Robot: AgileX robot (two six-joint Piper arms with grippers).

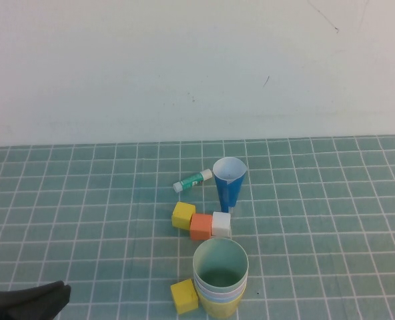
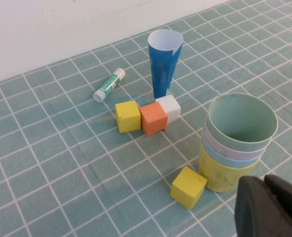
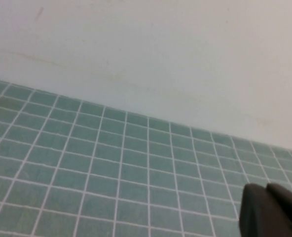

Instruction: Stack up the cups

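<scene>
High view showed the four short tapered plastic cups (image 1: 220, 280) already nested into one stack near the front edge of the green tiled table (image 1: 331, 220), the green cup (image 1: 220, 265) innermost on top, then pink and light blue rims, with the yellow cup (image 1: 221, 307) as the base, so the stacking looked finished. A small yellow cube (image 1: 184, 295) sat just beside the stack's base on the robot's left. Farther back, a row of yellow, orange and white cubes (image 1: 201, 223) lay touching, with a narrow dark blue cone-shaped cup (image 1: 229, 183) upright behind them and a small green-and-white tube (image 1: 193, 180) lying near it. Left gripper (image 1: 34, 300) was clenched and empty, raised at the front left corner, well apart from the stack, seemingly parked. Right gripper (image 3: 274, 212), also closed on nothing, faced bare tiles and wall.
</scene>
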